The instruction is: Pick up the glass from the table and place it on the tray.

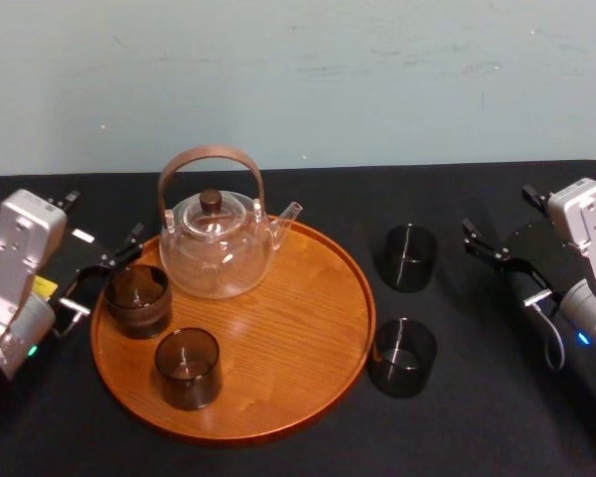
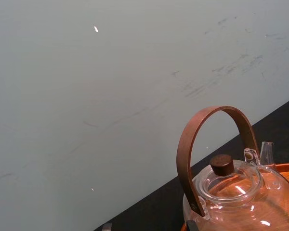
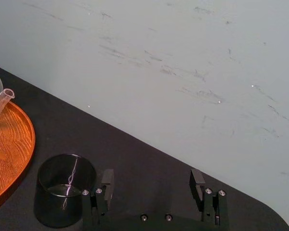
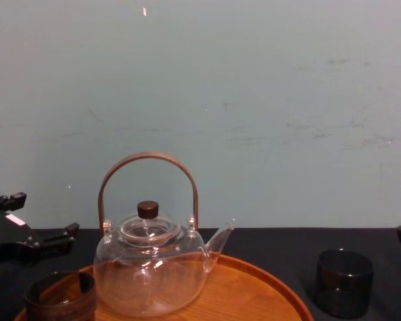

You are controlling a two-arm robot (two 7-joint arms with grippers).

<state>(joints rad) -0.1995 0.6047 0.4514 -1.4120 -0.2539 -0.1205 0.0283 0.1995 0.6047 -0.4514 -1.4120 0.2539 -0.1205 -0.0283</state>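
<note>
Black bench (image 1: 497, 427), pale wall (image 1: 298, 79). Rear glass (image 1: 409, 256), front glass (image 1: 402, 356) on bench, frame-right of tray (image 1: 278, 397). Right tool (image 1: 482, 246) wide, nearer; rear glass near, frame-left of it. Left tool (image 1: 114, 268) wide, at tray's left rim.

The tray (image 1: 308, 397) rests on the table (image 1: 477, 427). On the tray, the teapot (image 1: 217, 248) stands at the rear, the left glass (image 1: 137, 298) beside it and the front glass (image 1: 189, 368) nearer. Right of the tray, on the table, the far glass (image 1: 410, 256) stands behind the near glass (image 1: 402, 356).

Black table (image 1: 477, 427) bears tray (image 1: 283, 333), 2 glasses (image 1: 409, 256) (image 1: 402, 356).
</note>
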